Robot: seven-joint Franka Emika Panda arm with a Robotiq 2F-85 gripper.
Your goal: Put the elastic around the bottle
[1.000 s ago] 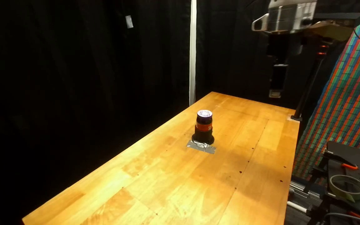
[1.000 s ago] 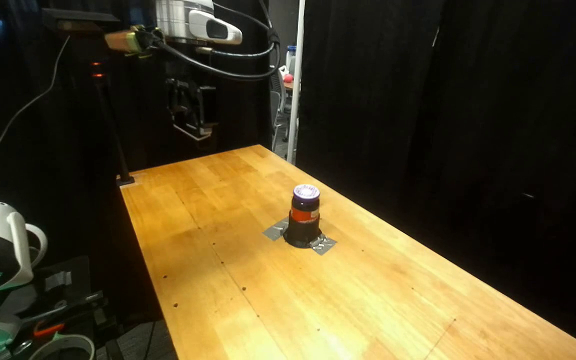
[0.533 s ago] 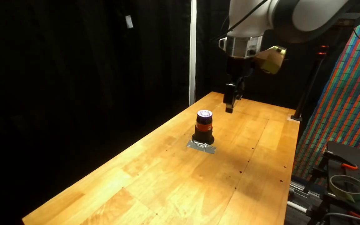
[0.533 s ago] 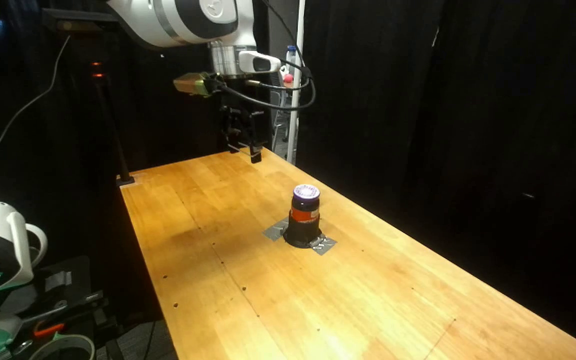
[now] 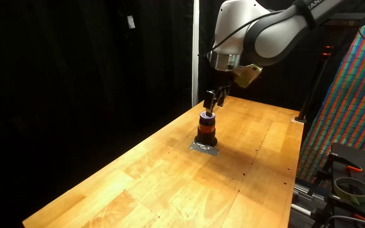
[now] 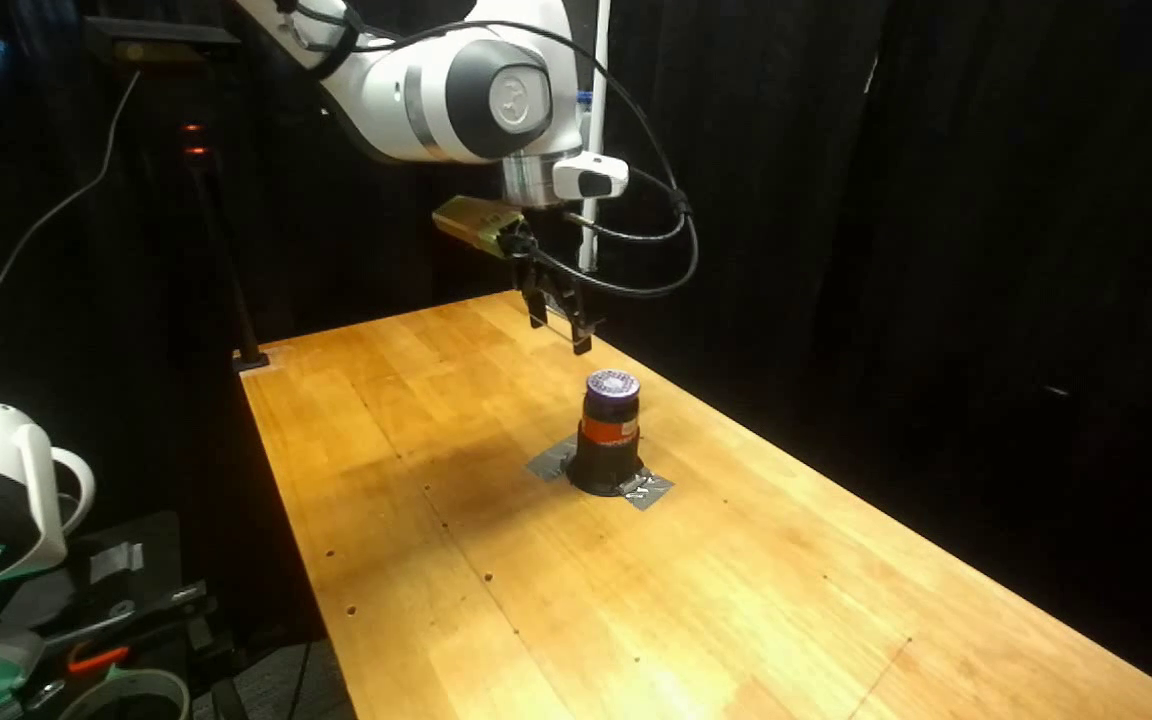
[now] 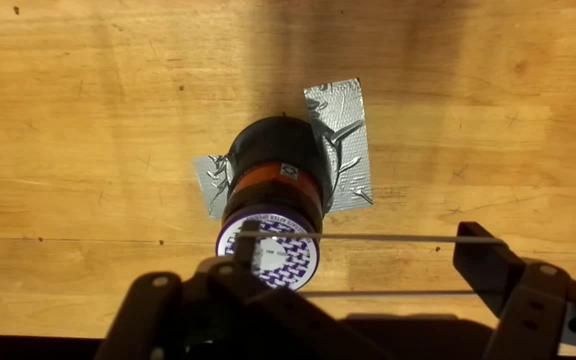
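The bottle [image 5: 207, 129] is short and dark with an orange-red band and a white-and-purple patterned lid. It stands upright in a black holder [image 6: 604, 468] on the table, also seen in both exterior views. My gripper [image 6: 561, 335] is open above and behind the bottle in an exterior view. The pale elastic [image 7: 393, 237] is stretched around both fingers as two strands in the wrist view. There the left finger [image 7: 246, 247] overlaps the lid [image 7: 288, 260], and the right finger [image 7: 483, 265] is over bare wood to the right. The elastic is apart from the bottle.
Silver tape [image 7: 350, 150] fixes the holder to the wooden table [image 5: 176, 190]. A black post [image 5: 312, 82] stands at the table's far corner. A dark side cart with a tape roll [image 5: 352, 190] is beside the table. Black curtains hang behind.
The arm has moved from the far end of the table towards the bottle and lower. The fingers stay apart with the elastic around them. The bottle has not moved.
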